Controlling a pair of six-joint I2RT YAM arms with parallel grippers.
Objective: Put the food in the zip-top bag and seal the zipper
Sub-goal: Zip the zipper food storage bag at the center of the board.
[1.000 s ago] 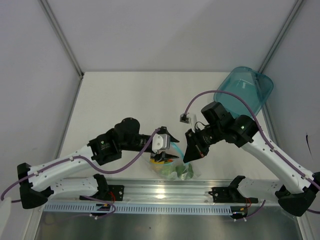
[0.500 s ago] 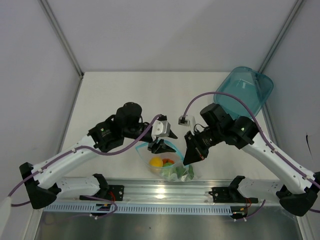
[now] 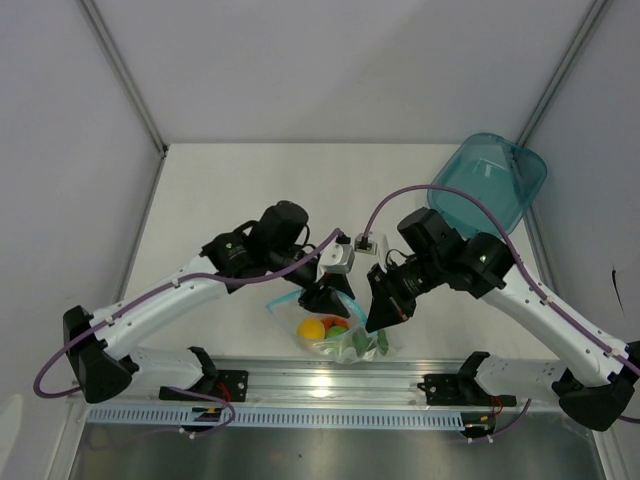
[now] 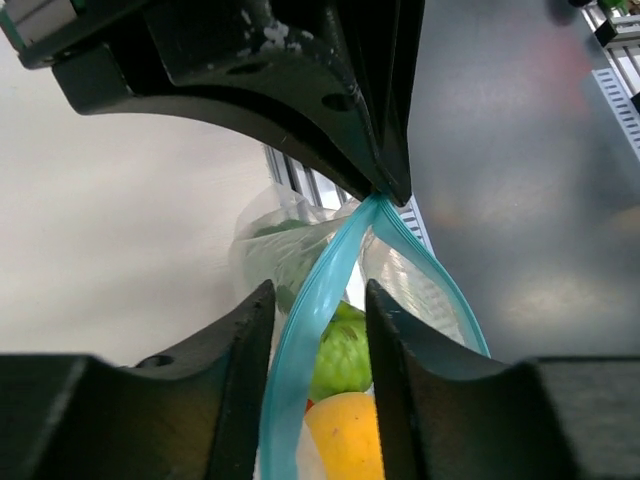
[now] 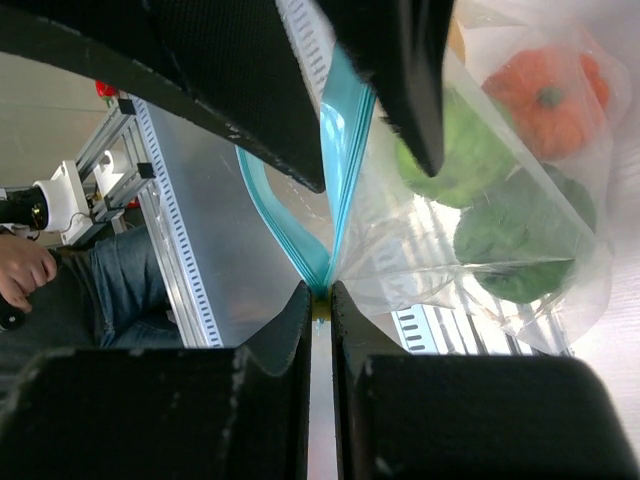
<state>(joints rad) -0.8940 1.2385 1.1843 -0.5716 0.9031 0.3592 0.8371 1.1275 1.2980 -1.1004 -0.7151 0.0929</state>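
Observation:
The clear zip-top bag (image 3: 345,338) hangs near the table's front edge. It holds the yellow (image 3: 312,326), orange-red (image 3: 336,322) and green (image 3: 356,345) food. My right gripper (image 3: 377,320) is shut on one end of the teal zipper (image 5: 322,272). The right wrist view shows the orange-red (image 5: 545,92), light green (image 5: 462,152) and dark green (image 5: 525,232) pieces inside. My left gripper (image 4: 318,292) is narrowly open astride the zipper (image 4: 300,365), which runs between its fingers (image 4: 238,385) untouched. The light green (image 4: 340,358) and yellow (image 4: 345,440) food lie below. In the top view the left gripper (image 3: 326,298) is over the bag's mouth.
A translucent teal bowl (image 3: 490,180) leans at the back right by the wall. An aluminium rail (image 3: 330,382) runs along the near edge just below the bag. The two grippers are a few centimetres apart, their cables looping between them.
My left arm has swung right and its gripper has turned but stayed over the bag. The yellow and orange-red food now show. The right gripper kept its hold.

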